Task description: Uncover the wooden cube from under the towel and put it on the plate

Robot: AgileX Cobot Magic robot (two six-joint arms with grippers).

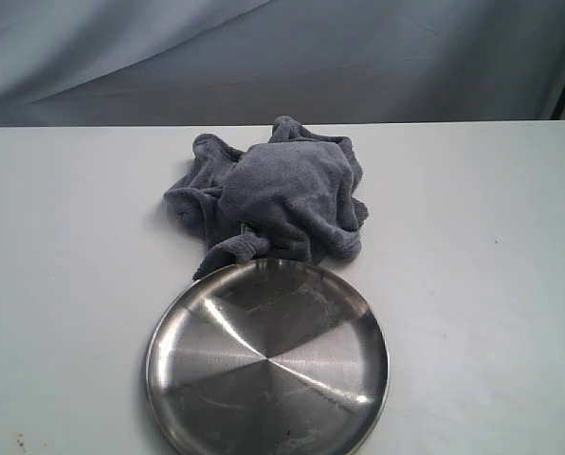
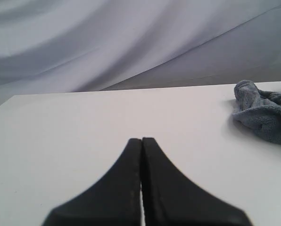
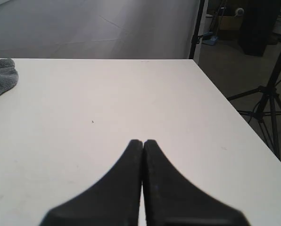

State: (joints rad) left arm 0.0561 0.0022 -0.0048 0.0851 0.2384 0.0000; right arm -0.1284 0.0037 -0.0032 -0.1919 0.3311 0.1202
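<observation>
A blue-grey towel lies bunched in a mound at the middle of the white table, one corner resting on the plate's far rim. The wooden cube is hidden. The shiny steel plate sits just in front of the towel, empty. Neither gripper shows in the exterior view. In the left wrist view my left gripper is shut with nothing in it, over bare table, and the towel lies well off to one side. My right gripper is also shut and empty, with an edge of the towel far off.
A grey cloth backdrop hangs behind the table's far edge. In the right wrist view the table's side edge drops off to a floor with a light-stand tripod.
</observation>
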